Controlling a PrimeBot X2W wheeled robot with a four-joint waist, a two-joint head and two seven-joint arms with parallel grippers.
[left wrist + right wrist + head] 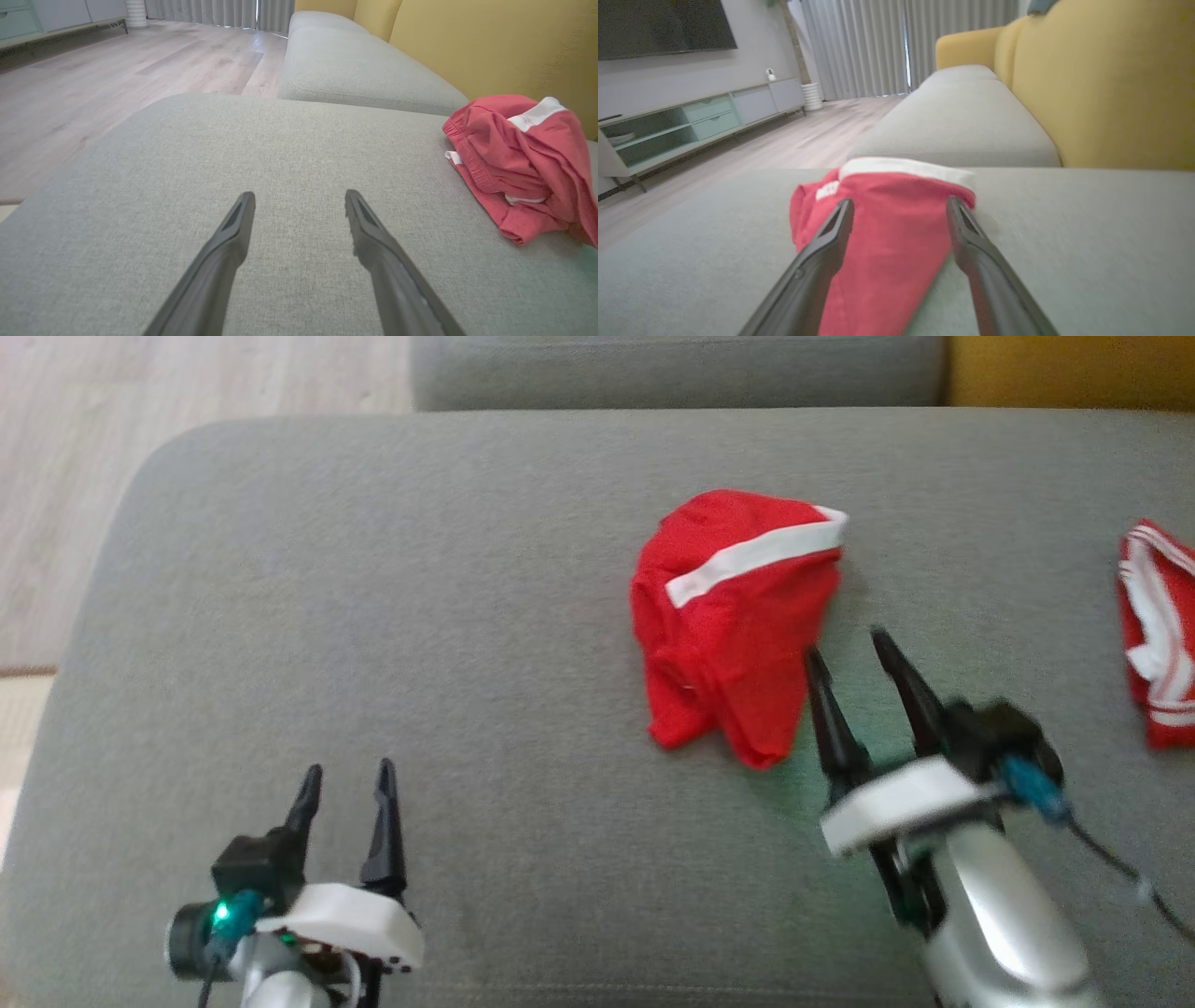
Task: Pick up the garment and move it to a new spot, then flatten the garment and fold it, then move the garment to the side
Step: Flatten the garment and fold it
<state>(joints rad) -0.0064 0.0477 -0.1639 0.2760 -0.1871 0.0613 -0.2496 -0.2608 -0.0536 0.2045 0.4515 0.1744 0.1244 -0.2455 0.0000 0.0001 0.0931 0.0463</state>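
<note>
A crumpled red garment with a white band lies bunched on the grey sofa cushion, right of centre. My right gripper stands open just beside its lower right edge, fingers pointing at it, nothing between them. In the right wrist view the garment lies straight ahead between and beyond the open right gripper. My left gripper is open over bare cushion at the lower left. The left wrist view shows the garment far to the right of the left gripper.
A second red and white striped cloth lies at the cushion's right edge. A yellow backrest rises behind the cushion, with another grey seat beyond. Wooden floor drops off past the cushion's left edge.
</note>
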